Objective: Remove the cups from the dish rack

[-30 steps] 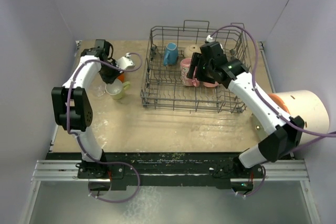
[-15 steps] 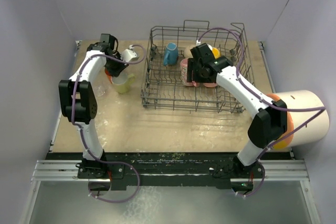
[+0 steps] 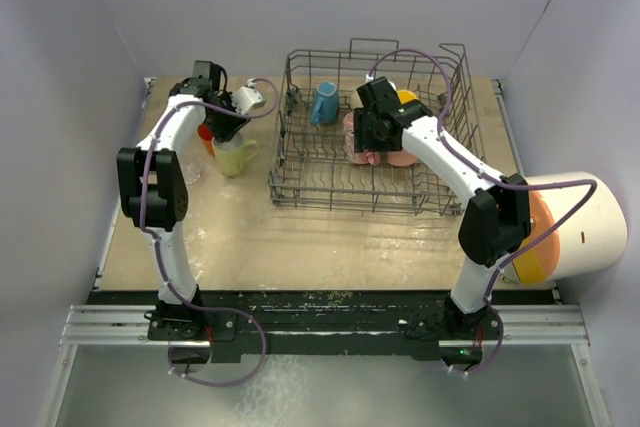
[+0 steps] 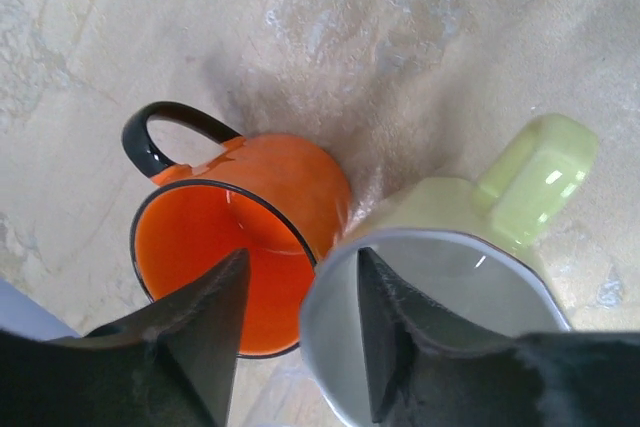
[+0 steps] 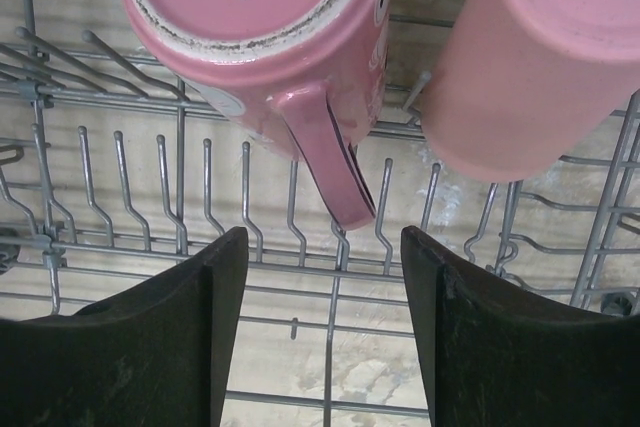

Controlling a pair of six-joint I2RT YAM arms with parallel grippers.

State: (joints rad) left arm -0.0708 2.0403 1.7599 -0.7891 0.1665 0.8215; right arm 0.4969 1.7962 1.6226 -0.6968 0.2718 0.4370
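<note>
Your left pincer [image 4: 300,267] has just let go. A moment ago its fingers were closed; now they stand apart, one over the orange mug [image 4: 215,227] and one over the pale yellow-green mug [image 4: 450,217]. The two mugs stand upright and touching on the desk [image 3: 320,247], at the upper left of the overhead frame and outside the dish rack [image 3: 285,162], so I judge both as unloaded.

Your right pincer [image 5: 322,242], also apart and holding nothing, has moved deeper into the rack. The handle of the pink mug [image 5: 250,17] now points into the gap between its fingers, with the pink tumbler [image 5: 540,57] just beside it. The blue cup [image 3: 324,103] waits further left in the rack. Probably the pink mug is the next one to take.
</note>
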